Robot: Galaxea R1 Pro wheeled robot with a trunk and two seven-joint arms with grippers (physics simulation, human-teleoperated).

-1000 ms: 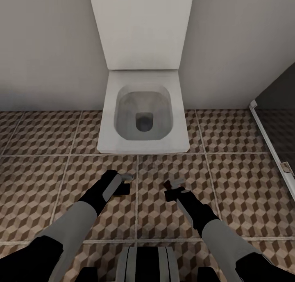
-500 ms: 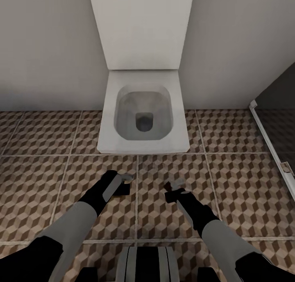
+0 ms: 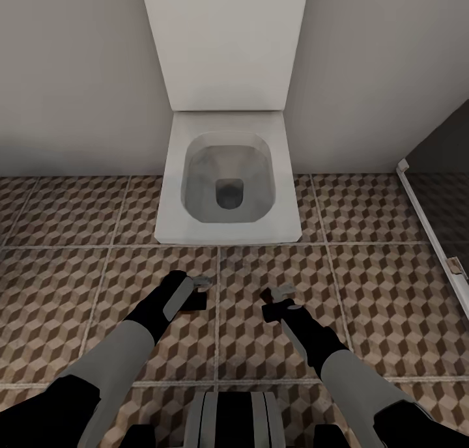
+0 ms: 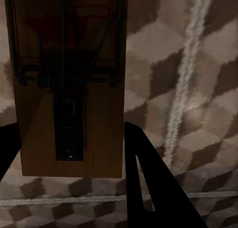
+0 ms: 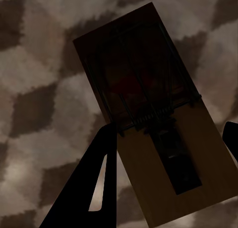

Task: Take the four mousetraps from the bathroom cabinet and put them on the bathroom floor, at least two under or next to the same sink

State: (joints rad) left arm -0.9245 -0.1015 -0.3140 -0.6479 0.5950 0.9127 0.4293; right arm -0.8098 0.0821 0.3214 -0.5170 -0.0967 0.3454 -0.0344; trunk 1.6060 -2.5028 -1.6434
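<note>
Both my grippers hang low over the cube-patterned bathroom floor (image 3: 381,305), just in front of a white toilet. In the left wrist view a tan mousetrap (image 4: 69,54) with black wire spring and a red spot sits between the dark fingers (image 4: 148,183), and my left gripper (image 3: 200,290) is shut on it. My right gripper (image 3: 270,299) is shut on a second mousetrap (image 5: 148,84), which lies tilted across the right wrist view above the tiles. The cabinet and the bathroom sink are out of view.
The white toilet (image 3: 228,232) with its lid raised stands against the pale wall straight ahead. A white shower frame (image 3: 426,223) with a dark floor behind it runs along the right. Open tiles lie to both sides of the arms.
</note>
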